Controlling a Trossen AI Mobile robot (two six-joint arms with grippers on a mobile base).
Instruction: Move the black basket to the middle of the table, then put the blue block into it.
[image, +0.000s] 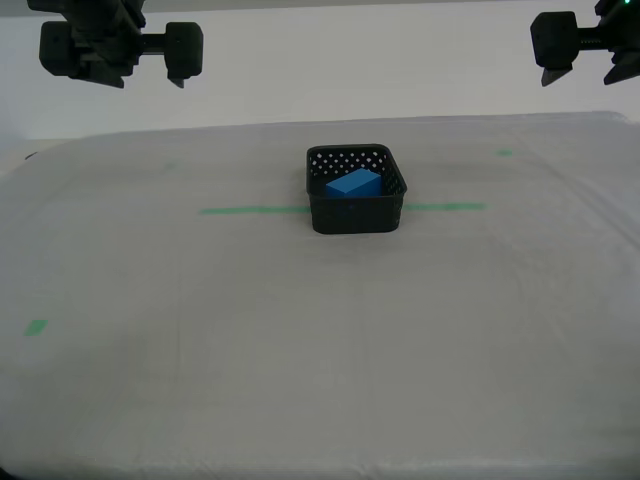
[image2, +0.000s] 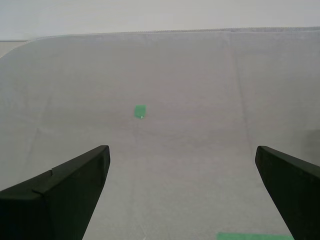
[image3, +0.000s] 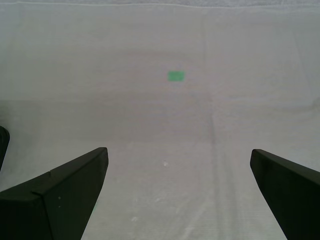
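The black basket (image: 357, 190) stands on the table (image: 300, 340) at mid-width, on the thin green tape line (image: 250, 210). The blue block (image: 354, 183) lies inside it, tilted against the far wall. Two arms hang high above the table's far side, one gripper (image: 150, 72) at the exterior view's upper left and another gripper (image: 581, 70) at its upper right, both far from the basket. My first gripper (image3: 178, 150) is open over bare sheeting. My second gripper (image2: 182, 150) is open too, with nothing between its fingers. Neither wrist view shows the block.
Small green tape marks lie on the table: a mark (image: 36, 327) at the exterior view's near left and another mark (image: 505, 152) at its far right. Each wrist view shows one such green mark (image3: 175, 76) (image2: 140, 111) ahead of the fingers.
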